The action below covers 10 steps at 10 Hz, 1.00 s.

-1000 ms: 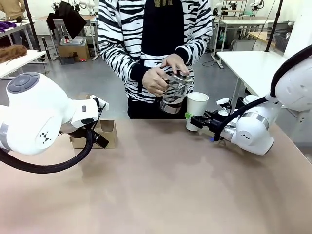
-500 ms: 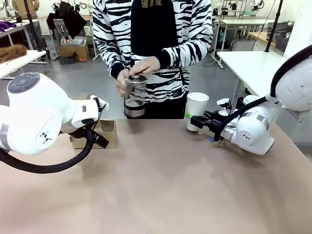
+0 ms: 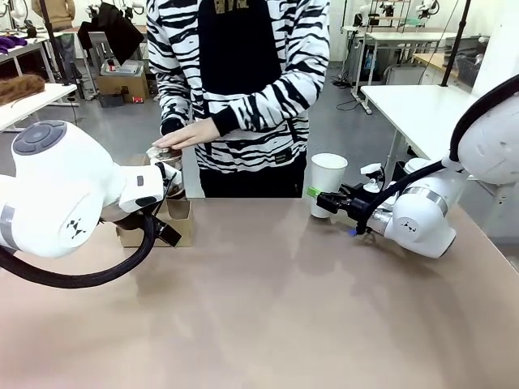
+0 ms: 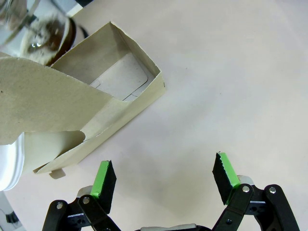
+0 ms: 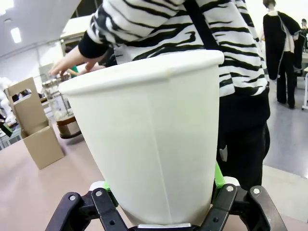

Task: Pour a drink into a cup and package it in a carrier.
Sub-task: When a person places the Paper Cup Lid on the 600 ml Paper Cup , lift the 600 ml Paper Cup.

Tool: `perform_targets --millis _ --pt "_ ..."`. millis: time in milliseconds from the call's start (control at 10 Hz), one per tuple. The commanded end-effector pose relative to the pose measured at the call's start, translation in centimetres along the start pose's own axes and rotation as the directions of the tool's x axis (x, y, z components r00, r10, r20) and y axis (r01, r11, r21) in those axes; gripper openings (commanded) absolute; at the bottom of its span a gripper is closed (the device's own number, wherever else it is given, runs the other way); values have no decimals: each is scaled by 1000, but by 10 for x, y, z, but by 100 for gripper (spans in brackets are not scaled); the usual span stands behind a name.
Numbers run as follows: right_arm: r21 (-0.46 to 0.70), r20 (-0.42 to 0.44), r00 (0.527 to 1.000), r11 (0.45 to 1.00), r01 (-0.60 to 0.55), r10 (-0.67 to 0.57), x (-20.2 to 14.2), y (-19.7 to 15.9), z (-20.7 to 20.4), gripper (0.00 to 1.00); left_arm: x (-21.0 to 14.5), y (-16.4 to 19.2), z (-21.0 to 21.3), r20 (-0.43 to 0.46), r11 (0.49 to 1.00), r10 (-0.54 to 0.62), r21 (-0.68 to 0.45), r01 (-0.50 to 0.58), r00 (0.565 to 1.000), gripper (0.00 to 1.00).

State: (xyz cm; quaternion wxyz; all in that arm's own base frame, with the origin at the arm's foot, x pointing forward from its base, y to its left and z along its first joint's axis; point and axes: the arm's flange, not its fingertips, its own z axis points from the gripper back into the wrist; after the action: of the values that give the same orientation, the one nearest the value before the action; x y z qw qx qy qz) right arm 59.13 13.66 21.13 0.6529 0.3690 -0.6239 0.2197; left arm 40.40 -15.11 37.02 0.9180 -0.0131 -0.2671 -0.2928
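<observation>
White cup (image 3: 328,174) clamped in right gripper (image 3: 323,197); left gripper (image 4: 163,175) gapes empty; glass pot (image 4: 47,32) partly hidden behind carrier (image 4: 48,106).

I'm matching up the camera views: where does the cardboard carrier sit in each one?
Front view: carrier, left of centre.
Left wrist view: upper left.
Right wrist view: far left.
Shared landmark: the glass pot standing right beside it.

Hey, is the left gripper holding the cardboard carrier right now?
No, the left gripper is open with nothing between its fingers, over the bare table beside the carrier.
</observation>
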Motion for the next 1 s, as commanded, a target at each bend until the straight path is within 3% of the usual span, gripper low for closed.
perform_targets --millis 0,900 --pt "-7 -11 1000 1000 16 -16 3 0 -3 81 0 0 0 1 1000 0 -1 0 1000 100" --pt "-7 -11 1000 1000 16 -16 3 0 -3 81 0 0 0 1 1000 0 -1 0 1000 100"
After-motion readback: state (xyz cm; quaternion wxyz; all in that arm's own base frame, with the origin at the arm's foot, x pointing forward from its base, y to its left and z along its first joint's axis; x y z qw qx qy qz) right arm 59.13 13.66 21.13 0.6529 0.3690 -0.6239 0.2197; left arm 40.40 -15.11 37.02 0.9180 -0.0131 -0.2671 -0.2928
